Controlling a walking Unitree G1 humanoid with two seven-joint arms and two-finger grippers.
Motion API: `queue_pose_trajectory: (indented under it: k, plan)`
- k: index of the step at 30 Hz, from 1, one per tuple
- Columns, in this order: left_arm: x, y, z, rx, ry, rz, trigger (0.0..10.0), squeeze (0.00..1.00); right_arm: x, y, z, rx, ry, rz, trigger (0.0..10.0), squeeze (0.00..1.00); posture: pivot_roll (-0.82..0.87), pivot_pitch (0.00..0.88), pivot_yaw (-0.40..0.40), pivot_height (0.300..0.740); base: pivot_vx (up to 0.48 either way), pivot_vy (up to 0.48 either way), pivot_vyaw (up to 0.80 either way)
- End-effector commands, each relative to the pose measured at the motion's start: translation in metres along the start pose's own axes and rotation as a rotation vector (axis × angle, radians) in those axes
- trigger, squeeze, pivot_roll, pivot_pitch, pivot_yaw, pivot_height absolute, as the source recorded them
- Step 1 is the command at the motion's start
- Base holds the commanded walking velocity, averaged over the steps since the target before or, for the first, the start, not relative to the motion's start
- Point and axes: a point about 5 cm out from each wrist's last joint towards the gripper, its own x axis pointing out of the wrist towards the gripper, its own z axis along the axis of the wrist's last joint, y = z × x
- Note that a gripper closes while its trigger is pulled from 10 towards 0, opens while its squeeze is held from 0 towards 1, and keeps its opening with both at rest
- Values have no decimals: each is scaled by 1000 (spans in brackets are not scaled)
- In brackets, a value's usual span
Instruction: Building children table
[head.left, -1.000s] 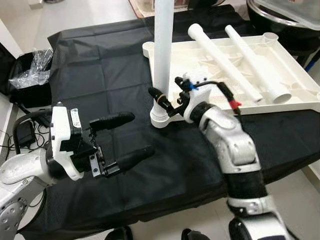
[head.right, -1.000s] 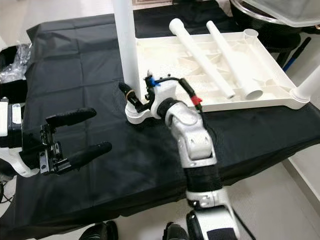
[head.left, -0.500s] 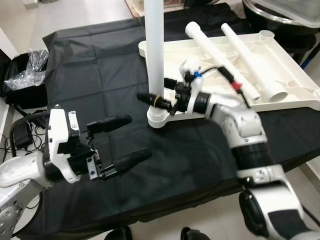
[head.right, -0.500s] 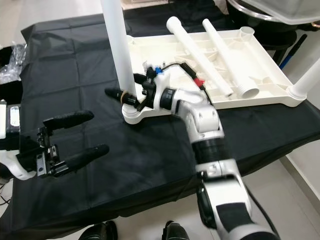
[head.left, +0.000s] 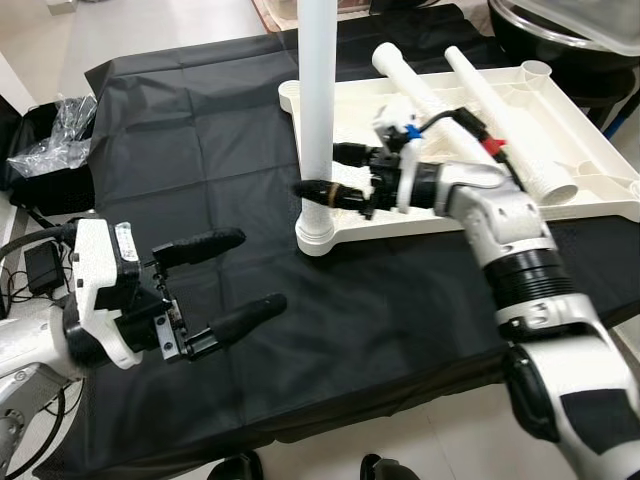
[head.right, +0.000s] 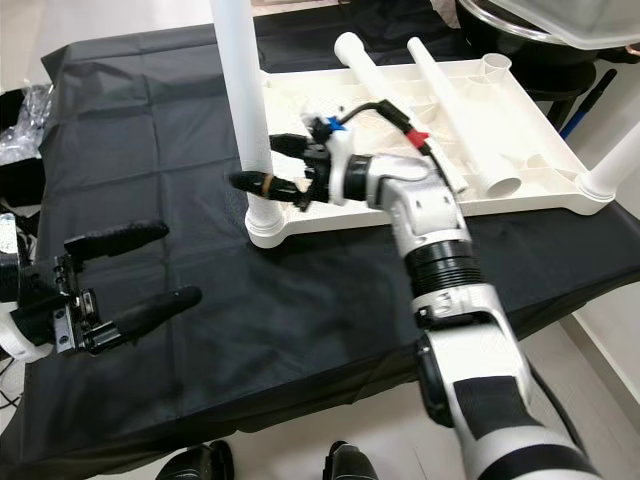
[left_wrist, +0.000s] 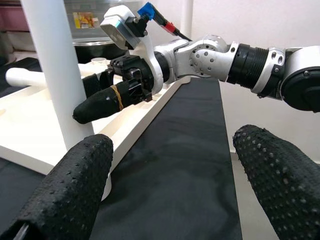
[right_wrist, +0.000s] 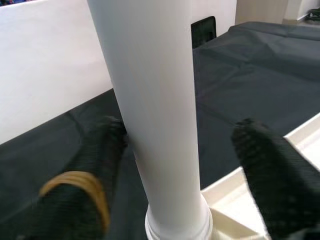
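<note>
The white plastic table top (head.left: 600, 205) lies upside down on the black cloth. One white leg (head.left: 318, 100) stands upright in its near left corner socket (head.left: 313, 238). Two loose legs (head.left: 420, 90) (head.left: 510, 120) lie across the table top. My right gripper (head.left: 320, 170) is open and straddles the upright leg a little above the socket. In the right wrist view one finger (right_wrist: 80, 190) is close beside the leg (right_wrist: 155, 100) and the other (right_wrist: 270, 165) stands apart. My left gripper (head.left: 258, 268) hovers open over the cloth at the front left, holding nothing.
The black cloth (head.left: 200, 130) covers a low table whose front edge is near my body. A crumpled clear plastic bag (head.left: 60, 135) sits in a black box to the left. A dark pot with a lid (head.left: 570, 25) stands at the back right. Another white leg (head.right: 615, 165) stands upright in the table top's near right corner socket.
My right gripper has turned near the leg's base, and its fingers now stand on both sides of the leg. The left gripper has drifted slightly left.
</note>
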Motion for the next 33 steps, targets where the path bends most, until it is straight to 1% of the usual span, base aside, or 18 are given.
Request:
queue_pose_trajectory:
  k: [1, 3, 4, 9, 14, 16, 18, 19, 20, 21, 22, 24, 25, 27, 29, 31, 33]
  plan:
    - [-2, -2, 2, 10, 12, -7, 10000, 0, 3, 1, 5, -28, -4, 25, 1373, 0, 47, 231, -40, 740, 0, 0, 0]
    - [-2, -2, 2, 10, 12, -7, 10000, 0, 3, 1, 5, -28, -4, 25, 1373, 0, 47, 231, -40, 740, 0, 0, 0]
    - [-1, -3, 2, 11, 10, -9, 10000, 0, 4, 2, 6, -31, -8, 33, 0, 0, 47, 227, -37, 740, 0, 0, 0]
    - [1, -3, 2, 13, 4, -11, 10000, 0, 6, 5, 7, -35, -24, 45, 0, 0, 45, 222, -37, 740, 0, 0, 0]
    - [1, -3, 2, 13, 1, -13, 10000, 0, 8, 9, 4, -24, -32, 55, 0, 0, 42, 218, -37, 740, 0, 0, 0]
    - [2, -3, 2, 11, -3, -15, 10000, 0, 14, 14, -2, -19, -44, 13, 0, 0, 40, 212, -38, 740, 0, 0, 0]
    - [3, -3, 2, 11, -3, -16, 10000, 0, 17, 17, -3, -15, -52, -1, 0, 0, 41, 211, -36, 740, 0, 0, 0]
    - [3, -3, 1, 10, -5, -17, 10000, 0, 20, 24, -8, -20, -59, -8, 0, 0, 37, 213, -35, 740, 0, 0, 0]
    - [3, -3, 1, 10, -5, -17, 10000, 0, 20, 24, -8, -20, -59, -8, 0, 0, 37, 213, -35, 740, 0, 0, 0]
    - [4, -3, 1, 9, -6, -18, 10000, 0, 22, 29, -10, -24, -64, -8, 0, 0, 37, 213, -35, 740, 0, 0, 0]
    - [4, -2, 1, 9, -8, -18, 10000, 0, 22, 33, -12, -9, -76, -4, 10000, 0, 41, 212, -31, 740, 0, 0, 0]
    - [5, -2, 1, 8, -9, -18, 10000, 0, 22, 35, -13, 2, -85, -1, 10000, 0, 41, 212, -31, 740, 0, 0, 0]
    - [6, -2, 1, 6, -11, -21, 10000, 0, 19, 36, -13, -17, -86, 6, 10000, 1000, 39, 212, -29, 740, 0, 0, 0]
    - [7, -3, 0, 4, -14, -25, 10000, 0, 14, 30, -9, -48, -94, -15, 10000, 1000, 39, 211, -33, 740, 0, 0, 0]
    - [7, -3, 0, 3, -14, -26, 10000, 0, 12, 29, -8, -56, -97, -24, 10000, 1000, 39, 211, -33, 740, 0, 0, 0]
    - [7, -4, 0, 0, -15, -27, 10000, 0, 14, 20, 2, -92, -102, -59, 10000, 1000, 39, 218, -43, 740, 0, 0, 0]
    - [7, -5, 0, -2, -15, -28, 10000, 0, 17, 15, 10, -123, -106, -81, 10000, 1000, 44, 219, -45, 740, 0, 0, 0]
